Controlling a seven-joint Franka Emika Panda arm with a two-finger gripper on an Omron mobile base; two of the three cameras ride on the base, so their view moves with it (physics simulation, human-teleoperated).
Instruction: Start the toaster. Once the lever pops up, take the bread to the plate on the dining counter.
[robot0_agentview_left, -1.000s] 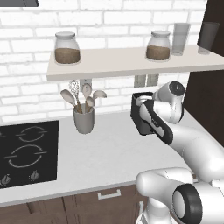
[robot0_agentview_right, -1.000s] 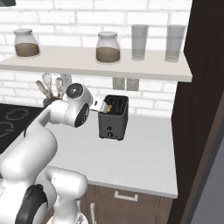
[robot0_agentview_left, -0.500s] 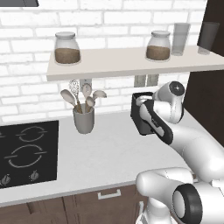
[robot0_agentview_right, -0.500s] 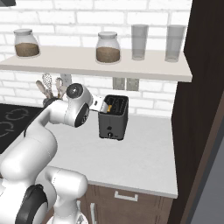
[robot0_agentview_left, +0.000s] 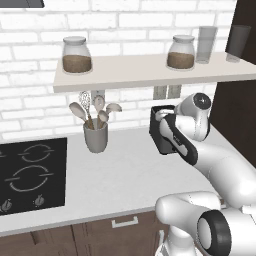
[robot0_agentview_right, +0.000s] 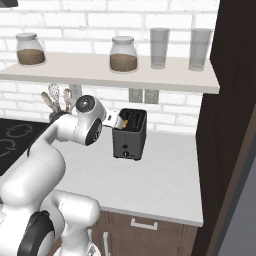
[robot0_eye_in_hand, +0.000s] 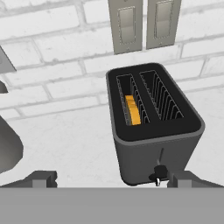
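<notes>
The worktop (robot0_agentview_right: 165, 175) in front of and beside the toaster (robot0_agentview_right: 129, 134) lies bare, so passage there is free. A shelf (robot0_agentview_right: 165, 75) with jars and glasses overhangs it, a dark cabinet wall (robot0_agentview_right: 227, 125) closes the right side, and a utensil cup (robot0_agentview_left: 95, 136) stands well apart to the left.
</notes>
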